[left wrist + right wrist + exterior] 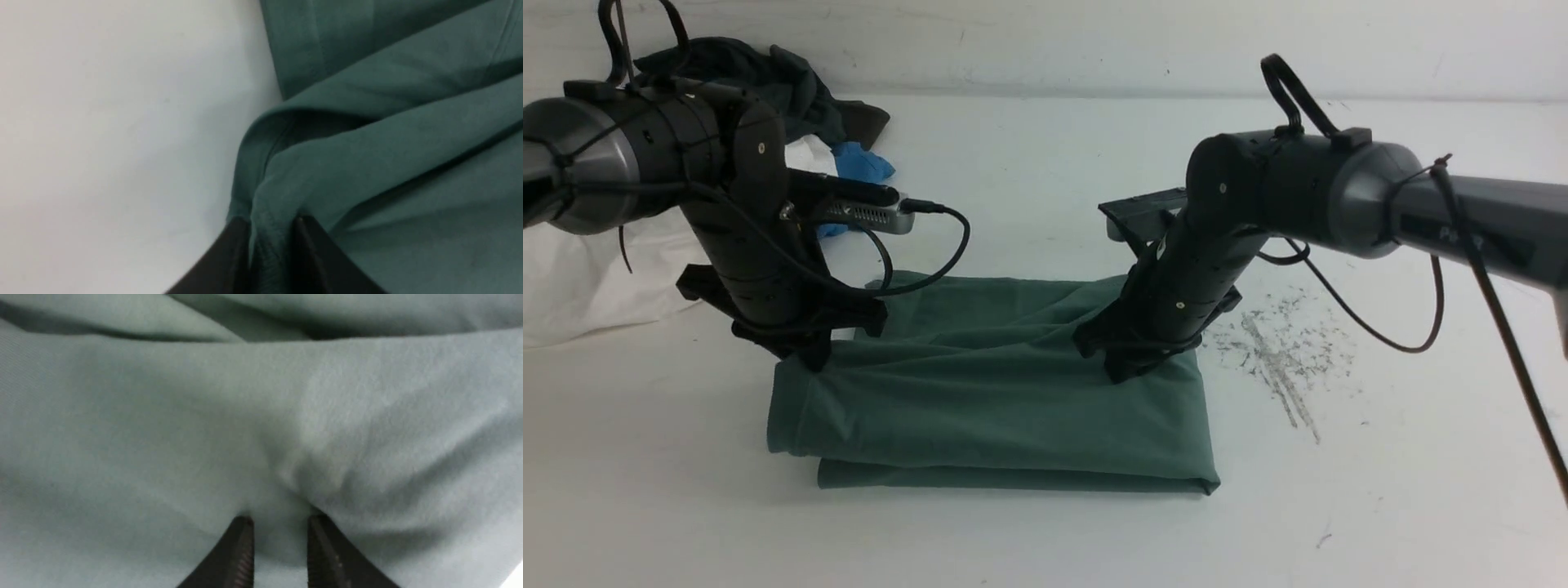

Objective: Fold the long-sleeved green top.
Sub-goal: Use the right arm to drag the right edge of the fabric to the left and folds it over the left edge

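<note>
Green top point(996, 392) folded on desk point(1045, 531). Wrist views only: left gripper point(271, 228) jaws apart, straddling pinched cloth; right gripper jaws apart over loose cloth.

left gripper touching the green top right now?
Touching. The left wrist view shows a ridge of the green top bunched between the left gripper fingers, cloth against both inner faces.

Top point(996, 392) on table point(1045, 539)

Bare table point(1045, 539) ahead of green top point(996, 392); clothes heap point(792, 98) blocks far left corner.
</note>
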